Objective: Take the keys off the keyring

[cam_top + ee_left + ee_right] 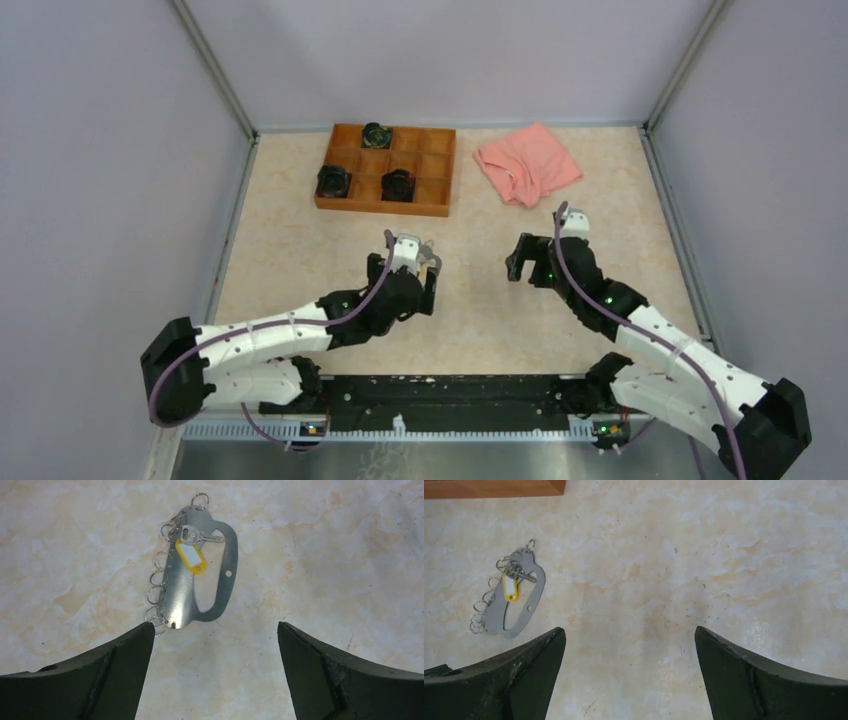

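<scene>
The keyring [181, 595] is a flat oval silvery metal loop lying flat on the marble table top, with several small split rings [159, 560] along its left edge. A small silvery key [192, 534] and a yellow-headed tag [191, 559] hang at its far end. My left gripper [215, 625] is open and empty, well above the table. The keyring also shows in the right wrist view [494, 612], far to the left. My right gripper [628, 629] is open and empty over bare table.
A wooden compartment tray [440, 190] at the back holds three black knobby objects [333, 181]. A pink cloth [527, 163] lies at the back right. Grey walls enclose the table. In the top view, my left gripper [415, 262] and right gripper [518, 262] sit mid-table.
</scene>
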`<act>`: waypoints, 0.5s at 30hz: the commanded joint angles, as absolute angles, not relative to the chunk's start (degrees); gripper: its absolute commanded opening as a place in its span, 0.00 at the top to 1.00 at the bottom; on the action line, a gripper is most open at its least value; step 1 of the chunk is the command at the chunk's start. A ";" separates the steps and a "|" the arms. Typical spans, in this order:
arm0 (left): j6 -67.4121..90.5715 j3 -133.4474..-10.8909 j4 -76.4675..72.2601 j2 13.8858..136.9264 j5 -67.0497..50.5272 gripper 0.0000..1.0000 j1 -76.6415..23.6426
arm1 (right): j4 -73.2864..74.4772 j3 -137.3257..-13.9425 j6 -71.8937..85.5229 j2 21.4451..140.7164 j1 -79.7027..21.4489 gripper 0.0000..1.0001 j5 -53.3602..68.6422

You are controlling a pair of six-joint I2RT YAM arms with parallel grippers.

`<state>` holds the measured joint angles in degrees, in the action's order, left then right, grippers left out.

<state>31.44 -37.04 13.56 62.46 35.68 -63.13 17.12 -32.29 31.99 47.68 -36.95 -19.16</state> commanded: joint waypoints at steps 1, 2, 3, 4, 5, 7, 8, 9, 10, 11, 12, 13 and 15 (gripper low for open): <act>32.18 -38.34 11.49 64.05 37.17 0.01 -62.77 | 14.01 -32.19 30.67 48.16 -36.64 0.01 -17.70; 32.24 -38.69 11.83 64.90 37.17 0.01 -62.57 | 13.52 -32.13 30.25 48.55 -36.65 0.01 -17.01; 32.40 -39.03 12.30 65.92 36.99 0.01 -62.25 | 13.05 -32.03 29.77 48.98 -36.65 0.01 -16.23; 32.91 -39.39 12.53 66.84 36.52 0.01 -61.57 | 12.61 -31.92 29.46 49.55 -36.61 0.01 -15.52; 33.80 -39.46 12.47 67.64 36.02 0.01 -60.53 | 12.08 -31.88 29.17 50.10 -36.69 0.01 -14.79; 36.69 -39.46 12.38 68.98 32.60 0.02 -55.89 | 11.21 -31.94 28.40 51.68 -36.73 0.01 -13.36; 37.59 -38.96 11.61 69.48 29.74 0.02 -52.85 | 10.91 -32.00 28.24 52.63 -36.73 0.01 -12.79; 38.03 -38.36 10.31 69.78 27.26 0.02 -49.88 | 10.44 -32.07 27.95 53.63 -36.71 0.02 -12.15; 37.87 -37.58 8.48 69.84 25.74 0.02 -47.95 | 9.91 -32.14 27.66 54.55 -36.72 0.03 -11.37; 37.37 -36.83 6.26 69.84 24.96 0.02 -46.68 | 9.40 -32.19 27.50 55.57 -36.70 0.04 -10.86; 37.18 -36.46 4.40 70.02 24.09 0.02 -45.09 | 8.88 -32.29 27.39 56.57 -36.80 0.05 -10.30; 37.18 -36.51 2.74 70.50 22.40 0.02 -43.40 | 8.58 -32.48 27.27 57.53 -36.78 0.07 -10.02; 37.10 -37.93 0.85 73.77 18.82 0.02 -39.84 | 8.55 -33.14 27.11 59.23 -36.85 0.10 -9.85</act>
<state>36.07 -36.82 9.37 70.28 26.46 -44.56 11.81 -32.23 28.47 56.58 -36.95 -12.10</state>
